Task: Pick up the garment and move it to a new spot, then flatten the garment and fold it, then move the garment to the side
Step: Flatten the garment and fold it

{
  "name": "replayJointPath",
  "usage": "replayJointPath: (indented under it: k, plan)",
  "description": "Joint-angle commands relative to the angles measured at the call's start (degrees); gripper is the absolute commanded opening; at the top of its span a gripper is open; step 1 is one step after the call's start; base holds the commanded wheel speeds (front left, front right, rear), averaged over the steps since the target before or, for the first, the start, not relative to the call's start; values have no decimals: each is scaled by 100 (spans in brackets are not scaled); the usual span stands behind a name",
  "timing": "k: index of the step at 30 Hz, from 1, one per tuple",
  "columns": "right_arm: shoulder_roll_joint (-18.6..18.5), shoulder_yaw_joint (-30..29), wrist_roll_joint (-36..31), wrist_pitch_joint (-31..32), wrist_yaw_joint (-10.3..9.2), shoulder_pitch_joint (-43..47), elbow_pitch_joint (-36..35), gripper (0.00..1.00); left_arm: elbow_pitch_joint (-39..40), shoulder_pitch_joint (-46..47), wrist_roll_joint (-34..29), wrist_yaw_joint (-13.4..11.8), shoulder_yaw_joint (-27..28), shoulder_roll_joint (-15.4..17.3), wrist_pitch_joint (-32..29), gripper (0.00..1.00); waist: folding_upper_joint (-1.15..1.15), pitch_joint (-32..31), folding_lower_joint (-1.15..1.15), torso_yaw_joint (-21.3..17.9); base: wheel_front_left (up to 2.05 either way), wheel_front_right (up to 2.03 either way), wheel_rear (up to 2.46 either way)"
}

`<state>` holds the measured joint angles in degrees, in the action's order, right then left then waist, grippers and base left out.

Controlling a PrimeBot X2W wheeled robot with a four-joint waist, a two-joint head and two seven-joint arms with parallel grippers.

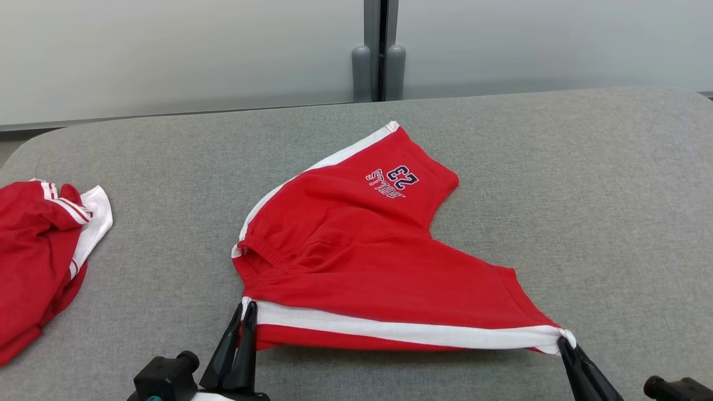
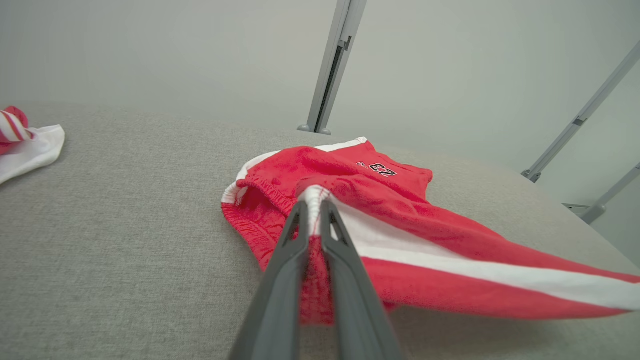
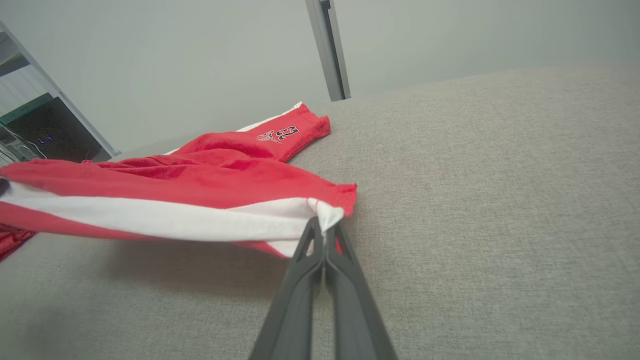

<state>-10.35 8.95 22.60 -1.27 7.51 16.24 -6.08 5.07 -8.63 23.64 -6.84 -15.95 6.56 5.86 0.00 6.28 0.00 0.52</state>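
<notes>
**A:** Head view first. Where is the garment?

**B:** The red shorts (image 1: 356, 250) lie mid-frame on the grey padded table (image 1: 585, 184), with the leg printed 23 flat toward the upper middle. The near side, with its white stripe (image 1: 401, 328), is raised and pulled taut along the lower frame. The left gripper (image 1: 247, 309), lower centre-left, is pinched on the waistband corner. The right gripper (image 1: 563, 342), lower right, is clamped on the hem corner. A second red garment (image 1: 33, 262) is bunched at the left edge, well apart.

**A:** Left wrist view?

**B:** The 2 fingers nip the stripe's end at mid-frame, with cloth between them. The stripe runs off to the right edge, and there is a shadow beneath it.

**A:** Right wrist view?

**B:** The jaws are closed tight on the white hem corner at centre, and the shorts stretch away toward the left edge.

**A:** Which step is this?

**B:** I'd judge the fold itself, since 1 leg is down and the other is held up by both corners. The next move calls for both grippers travelling together with the stripe kept taut. They would carry this leg over the printed one, and lower it before letting go.
</notes>
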Motion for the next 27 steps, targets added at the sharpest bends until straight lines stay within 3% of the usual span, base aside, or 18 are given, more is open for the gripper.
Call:
replayJointPath:
  k: [1,9,15,21,27]
  plan:
    - [-36,-68,-53,43,-4,-34,-56,0,27,-24,9,-38,10,28,-22,0,0,30,0,31,0,0,0]
    - [-436,-156,40,85,-5,-1092,99,0,-294,534,173,34,0,-47,-142,0,0,521,0,316,0,0,0]
    - [-898,207,222,138,-7,-2401,605,0,-578,1153,313,139,49,-102,-97,0,0,1013,0,509,0,0,0]
    - [-1358,894,595,95,-7,-4216,1542,0,-974,2077,280,188,-40,-200,-38,0,0,1614,0,785,0,0,0]
    - [-1578,1678,1042,56,-6,-5738,2551,0,-1570,2948,505,271,-156,-297,131,0,0,2053,0,1132,0,0,0]
